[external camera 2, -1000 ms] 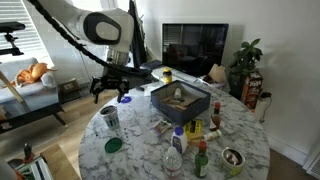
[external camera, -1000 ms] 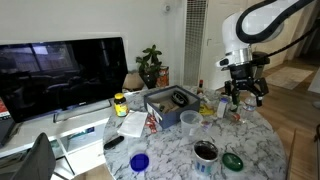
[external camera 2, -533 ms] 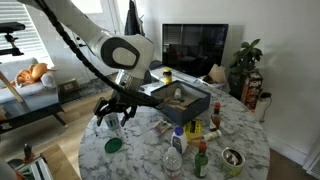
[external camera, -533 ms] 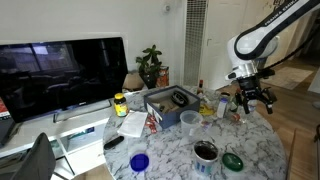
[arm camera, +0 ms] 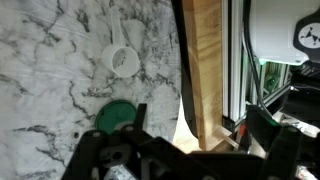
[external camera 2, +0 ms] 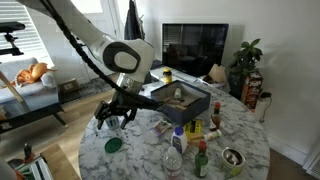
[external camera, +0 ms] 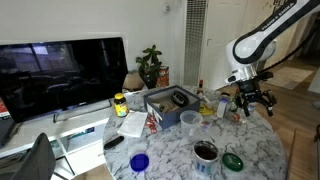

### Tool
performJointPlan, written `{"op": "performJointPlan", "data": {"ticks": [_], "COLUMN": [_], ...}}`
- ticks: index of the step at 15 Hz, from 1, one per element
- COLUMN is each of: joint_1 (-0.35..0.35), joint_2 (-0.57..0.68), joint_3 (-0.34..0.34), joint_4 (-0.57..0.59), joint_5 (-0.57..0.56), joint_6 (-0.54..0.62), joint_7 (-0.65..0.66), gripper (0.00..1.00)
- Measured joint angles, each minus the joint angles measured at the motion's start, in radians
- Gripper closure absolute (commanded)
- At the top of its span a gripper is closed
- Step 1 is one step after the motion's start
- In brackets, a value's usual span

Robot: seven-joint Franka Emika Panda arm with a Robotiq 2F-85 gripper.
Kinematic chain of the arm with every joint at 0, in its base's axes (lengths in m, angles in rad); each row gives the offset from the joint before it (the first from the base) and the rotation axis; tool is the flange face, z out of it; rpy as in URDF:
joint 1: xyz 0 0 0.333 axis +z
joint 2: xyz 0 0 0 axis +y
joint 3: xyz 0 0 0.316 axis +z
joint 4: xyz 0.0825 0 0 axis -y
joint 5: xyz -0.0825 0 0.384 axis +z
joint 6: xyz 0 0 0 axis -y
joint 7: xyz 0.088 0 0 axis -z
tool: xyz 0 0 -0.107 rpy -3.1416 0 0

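My gripper hangs open and empty well above the marble table's edge; it also shows in an exterior view. In the wrist view its dark fingers spread over the table rim and the wooden floor. A green lid lies right beside the left finger, and it shows in both exterior views. A small white cup with a handle sits further in on the marble. A metal cup stands near the table's edge.
A grey open box with objects inside stands mid-table. Bottles and jars cluster at the near edge, with a dark cup, a blue lid and a yellow bottle. A TV and a plant stand behind.
The arm has dropped and swung toward the table edge over the last second, lowering the gripper. It has kept moving in the last half second.
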Motion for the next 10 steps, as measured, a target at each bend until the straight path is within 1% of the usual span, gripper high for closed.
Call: {"op": "performJointPlan", "data": {"ticks": [5, 10], "joint_1": [-0.011, -0.048], "joint_2": [0.108, 0.199], "joint_3": [0.0, 0.001], "joint_4": [-0.041, -0.071], "joint_5": [-0.032, -0.044], "joint_6": [0.189, 0.339], "joint_7": [-0.12, -0.182], "gripper": [0.0, 0.0]}}
